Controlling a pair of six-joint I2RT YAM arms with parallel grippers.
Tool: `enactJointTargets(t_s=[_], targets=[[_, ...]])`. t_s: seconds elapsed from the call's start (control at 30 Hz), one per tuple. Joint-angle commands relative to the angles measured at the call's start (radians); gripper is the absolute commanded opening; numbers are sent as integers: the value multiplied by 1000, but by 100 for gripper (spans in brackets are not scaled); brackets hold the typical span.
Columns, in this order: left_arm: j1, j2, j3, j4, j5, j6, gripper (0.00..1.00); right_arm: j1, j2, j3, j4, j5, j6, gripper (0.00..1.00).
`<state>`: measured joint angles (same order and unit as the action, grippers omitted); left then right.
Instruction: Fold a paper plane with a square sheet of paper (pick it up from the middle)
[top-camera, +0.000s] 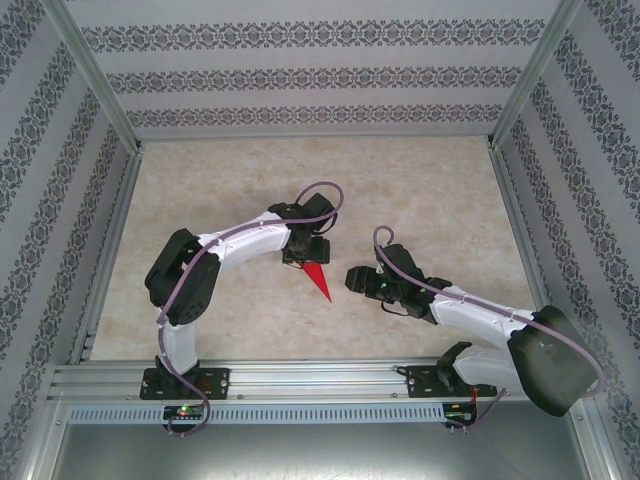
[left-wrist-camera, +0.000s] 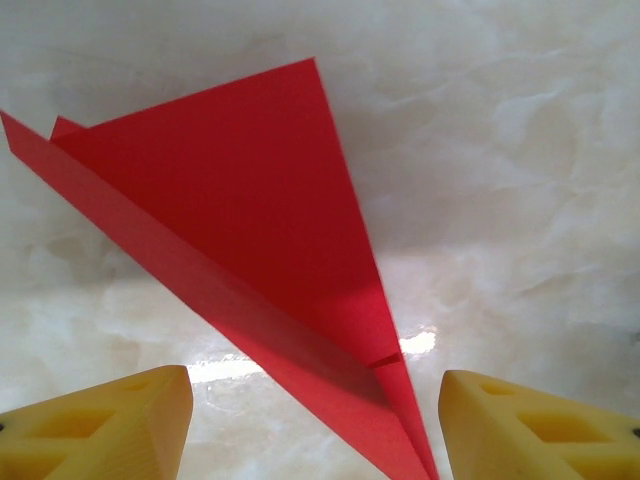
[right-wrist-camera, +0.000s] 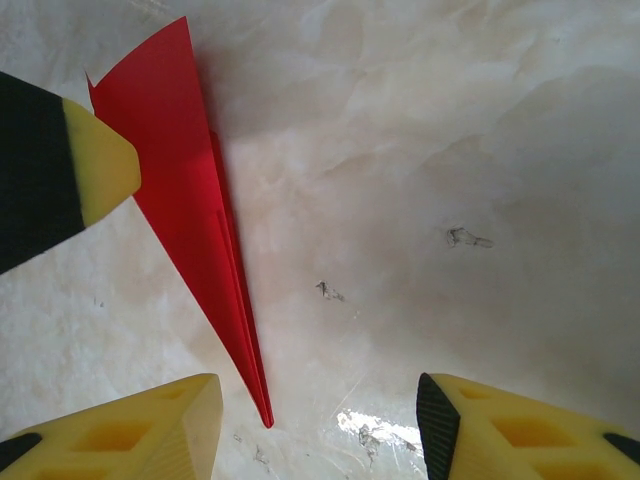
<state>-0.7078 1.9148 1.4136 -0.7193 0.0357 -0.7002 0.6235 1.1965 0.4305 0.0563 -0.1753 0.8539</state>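
The folded paper plane lay on the worktop between the left end effector's parted fingers, with the right end effector released near its nose. Lifting straight up should spare the creases.

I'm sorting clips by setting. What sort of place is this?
Probably a robot test cell, not a home: a marble-look table fenced by an aluminium frame, with patterned wallpaper panels as walls.

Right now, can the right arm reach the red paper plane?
Probably yes. The right gripper is open, close beside the pointed tip of the paper plane, with nothing between. The left gripper sits at the wide end, so that end looks crowded.
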Motion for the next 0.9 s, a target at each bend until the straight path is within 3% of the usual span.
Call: enactJointTargets(t_s=[0.0,0.33,0.87], targets=[[-13,8,23,-72,-40,-20,67,-5,9,25,19,-13,0,55],[-13,-60,-34,-44,-71,-22,54,-1,85,74,53,-58,-11,56],[6,-169,-175,24,-105,-45,23,8,307,205,95,-197,-68,55]])
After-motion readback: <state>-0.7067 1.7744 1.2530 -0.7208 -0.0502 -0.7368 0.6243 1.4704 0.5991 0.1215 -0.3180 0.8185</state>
